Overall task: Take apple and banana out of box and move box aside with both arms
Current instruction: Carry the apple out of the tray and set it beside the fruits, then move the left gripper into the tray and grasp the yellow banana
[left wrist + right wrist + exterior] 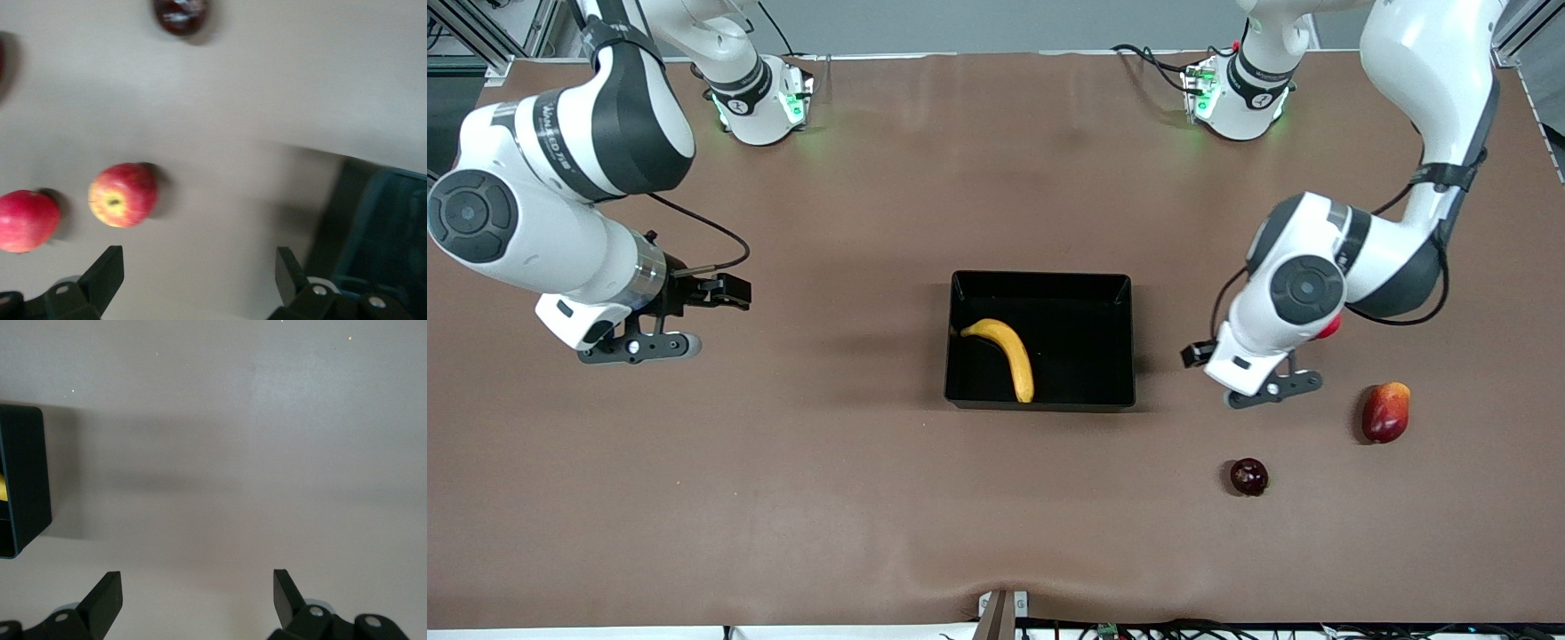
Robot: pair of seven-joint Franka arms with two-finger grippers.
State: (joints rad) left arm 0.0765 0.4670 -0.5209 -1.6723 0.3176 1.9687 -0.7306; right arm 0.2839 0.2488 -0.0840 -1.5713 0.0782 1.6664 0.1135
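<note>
The black tray (1107, 302) sits mid-table with the yellow banana (1009, 353) lying inside it. The red-and-yellow apple (123, 195) shows only in the left wrist view, on the table; in the front view the left arm hides it. My left gripper (199, 273) is open and empty over bare table between the apple and the tray's wall (383, 227); in the front view it (1263, 382) sits under its wrist. My right gripper (734, 293) is open and empty over the table toward the right arm's end; it also shows in the right wrist view (198, 590), which catches the tray's corner (23, 480).
A smooth red apple (27, 220) lies beside the red-and-yellow one. A red-orange mango (1385, 412) and a dark plum (1248, 476) lie nearer the front camera, toward the left arm's end. A red fruit's edge (1329, 327) peeks out by the left wrist.
</note>
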